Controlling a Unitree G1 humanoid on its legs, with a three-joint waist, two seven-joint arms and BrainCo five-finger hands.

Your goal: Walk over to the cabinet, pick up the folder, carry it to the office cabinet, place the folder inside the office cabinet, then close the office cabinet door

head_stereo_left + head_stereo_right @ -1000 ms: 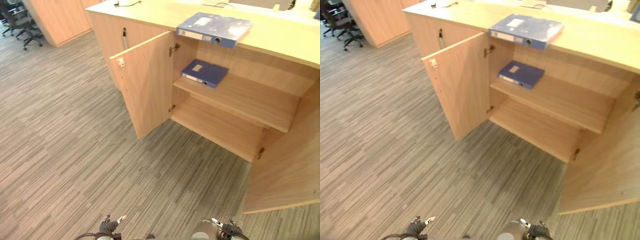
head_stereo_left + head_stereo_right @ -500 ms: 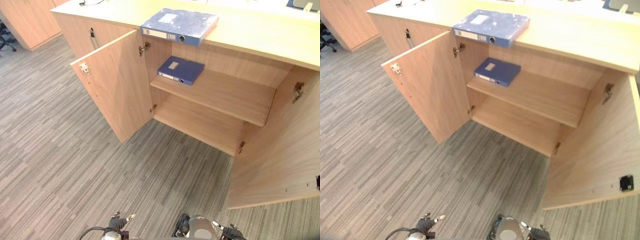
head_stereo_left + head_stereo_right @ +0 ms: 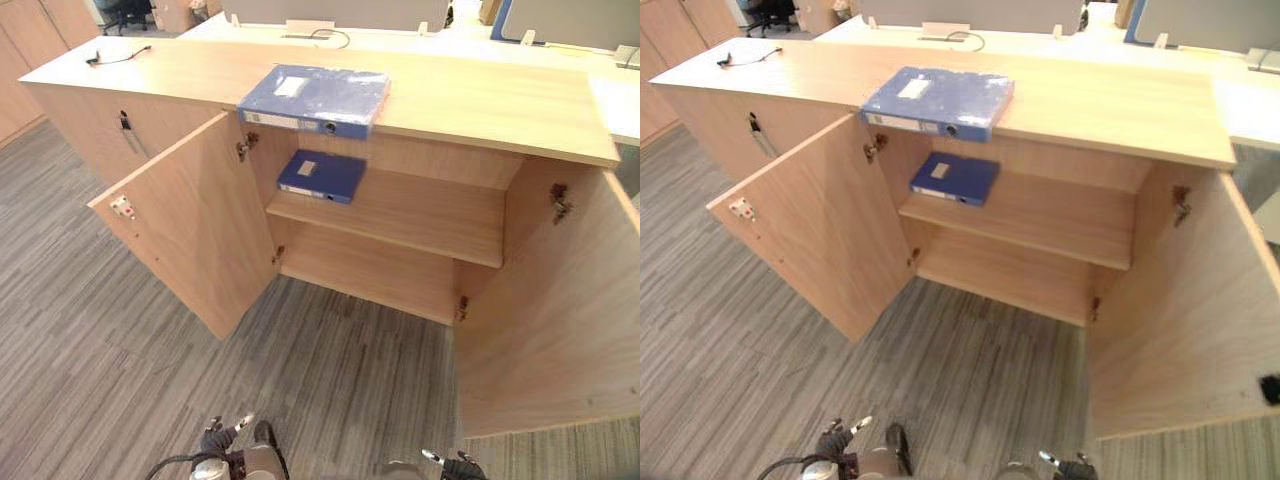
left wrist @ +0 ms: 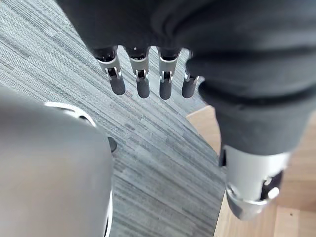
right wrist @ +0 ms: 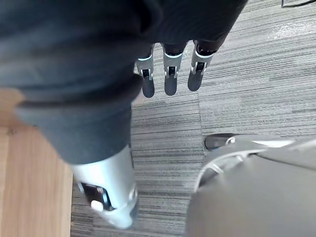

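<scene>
view has swung square to the cabinet; folder on top looms closer, pickup next. left hand and right hand hang slack, empty.

View: the camera has moved and the whole picture has shifted; the office cabinet now sits mid-frame and almost square-on, no longer angled at the right.
Right door: more of its inner face has come into frame.
Folder: shifted from upper right to upper middle, through the camera's move alone.
</scene>
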